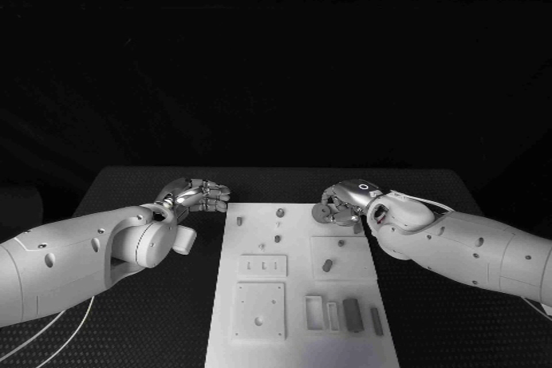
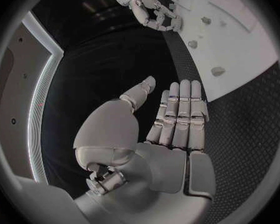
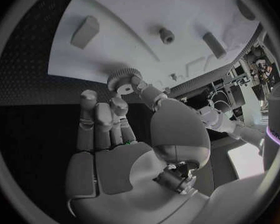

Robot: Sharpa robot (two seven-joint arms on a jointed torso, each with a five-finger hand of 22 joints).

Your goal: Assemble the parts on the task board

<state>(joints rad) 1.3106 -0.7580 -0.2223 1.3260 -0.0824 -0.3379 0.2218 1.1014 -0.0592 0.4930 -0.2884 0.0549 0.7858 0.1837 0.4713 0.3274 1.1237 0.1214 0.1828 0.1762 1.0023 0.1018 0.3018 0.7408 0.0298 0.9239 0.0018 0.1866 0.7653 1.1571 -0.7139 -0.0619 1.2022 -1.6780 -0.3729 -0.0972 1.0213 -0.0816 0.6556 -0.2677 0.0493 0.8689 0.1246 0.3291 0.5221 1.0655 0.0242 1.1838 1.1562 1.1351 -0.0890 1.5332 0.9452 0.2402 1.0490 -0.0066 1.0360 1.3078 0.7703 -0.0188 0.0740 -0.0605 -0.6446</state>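
Note:
The white task board (image 1: pixel 297 340) lies lengthwise in the middle of the black table. Small grey parts stand on it, among them a peg (image 1: pixel 281 213), an oval piece (image 1: pixel 328 265) and two dark bars (image 1: pixel 352 314). My right hand (image 1: pixel 345 200) hovers over the board's far right corner and pinches a round knurled grey part (image 3: pixel 121 77) between thumb and a finger; the head view shows the same part (image 1: pixel 325 214). My left hand (image 2: pixel 171 119) holds nothing, its fingers straight and side by side, thumb apart. It sits just off the board's far left corner (image 1: pixel 198 196).
Raised white panels with holes (image 1: pixel 260 308) and slots (image 1: pixel 262 265) occupy the board's left half. Black matting (image 1: pixel 138 320) lies on both sides of the board. The table's far edge (image 1: pixel 276 169) runs just beyond both hands.

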